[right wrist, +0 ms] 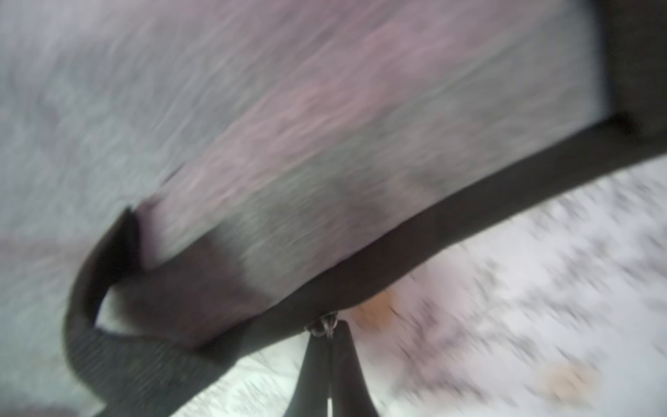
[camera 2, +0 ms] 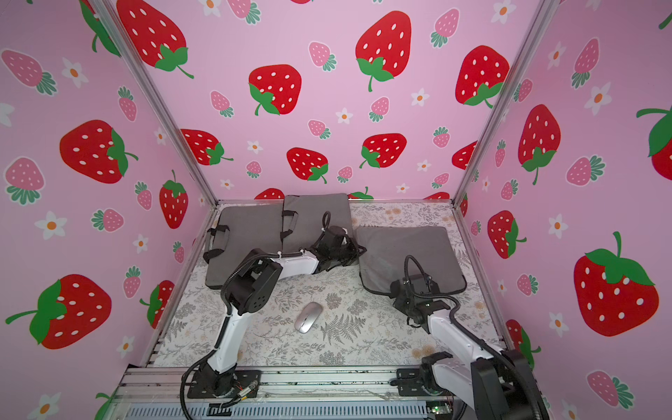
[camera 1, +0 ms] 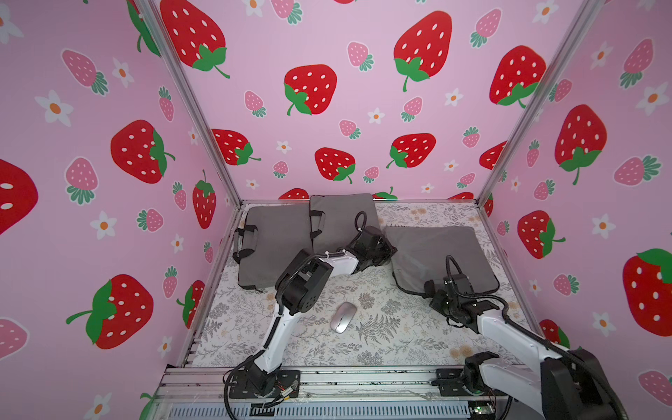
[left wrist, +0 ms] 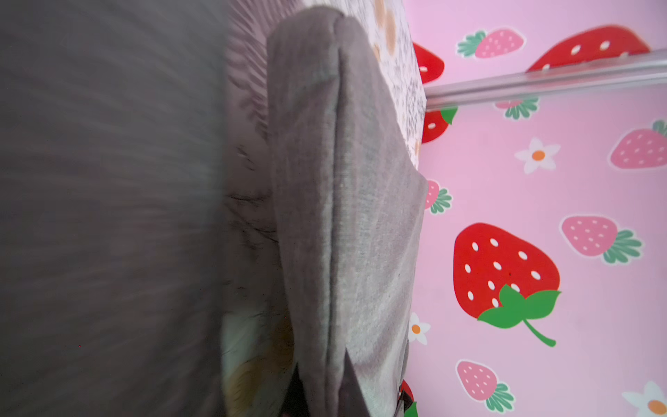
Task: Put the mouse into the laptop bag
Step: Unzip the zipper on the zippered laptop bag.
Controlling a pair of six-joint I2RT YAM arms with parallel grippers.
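The mouse (camera 1: 343, 317) lies uncollected mid-worktop toward the front edge, while near the far right corner the left gripper (left wrist: 325, 386) is pinched shut on the laptop bag (camera 1: 440, 251) fabric and the right gripper (right wrist: 326, 334) clamps its zipper pull (right wrist: 320, 326), so opening and bagging remain.

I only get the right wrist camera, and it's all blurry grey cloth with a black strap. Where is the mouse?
Observer: The mouse lies on the flowery tablecloth, between the two arms and nearer the front than your bag. Nothing touches it.
Operator: What's the other arm doing?
Observer: The left gripper is shut on the left edge of that same bag.
Operator: Is that the only bag?
Observer: No. Two more grey bags lie side by side at the back left, one by the wall and another next to it.
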